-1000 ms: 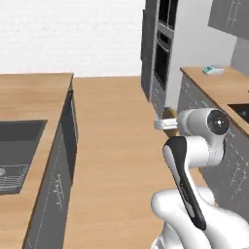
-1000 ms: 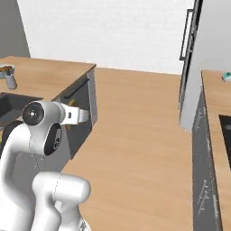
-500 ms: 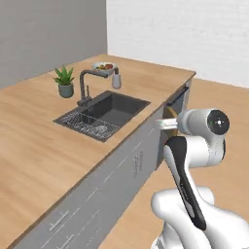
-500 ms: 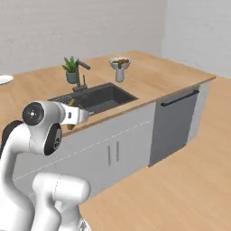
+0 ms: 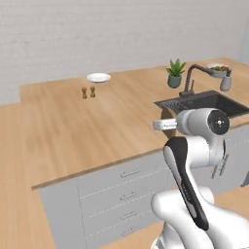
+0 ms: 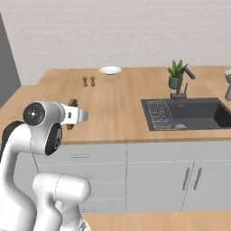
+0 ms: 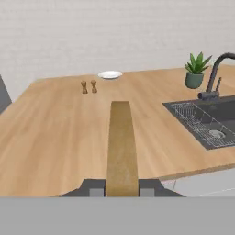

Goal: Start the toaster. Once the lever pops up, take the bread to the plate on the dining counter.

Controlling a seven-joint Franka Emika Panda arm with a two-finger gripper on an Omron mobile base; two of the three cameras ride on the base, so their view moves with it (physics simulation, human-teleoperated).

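The gripper point(image 7: 121, 189) is clamped on one slice of bread point(image 7: 121, 144), held on edge between the two dark finger tips so that the hand view sees it as a tall tan strip running up from the jaws. In the left base view the bread point(image 5: 168, 120) shows as a curved brown edge just behind the white wrist, and in the right base view it point(image 6: 72, 113) peeks out the same way — mostly hidden by the arm's own body. The slice hangs in the air at the near edge of the dining counter point(image 7: 55, 137), touching nothing but the fingers.

One plate point(image 7: 110, 75) sits on that counter, round and white, at the far side near the wall; it is well apart from the bread. It shows too in the left base view point(image 5: 98, 77) and the right base view point(image 6: 110, 70). Just in front of it stand two small brown shakers point(image 7: 88, 86) (side by side, close but not touching).

To the right lie one dark inset sink point(image 6: 187, 113), one dark tap point(image 6: 184, 84) behind it, and one potted green plant point(image 6: 176, 75) beside the tap. One bowl point(image 5: 217, 68) with something orange-brown in it sits at the far right end in the left base view. Grey drawer and cupboard fronts point(image 6: 126, 169) run below the wooden top.
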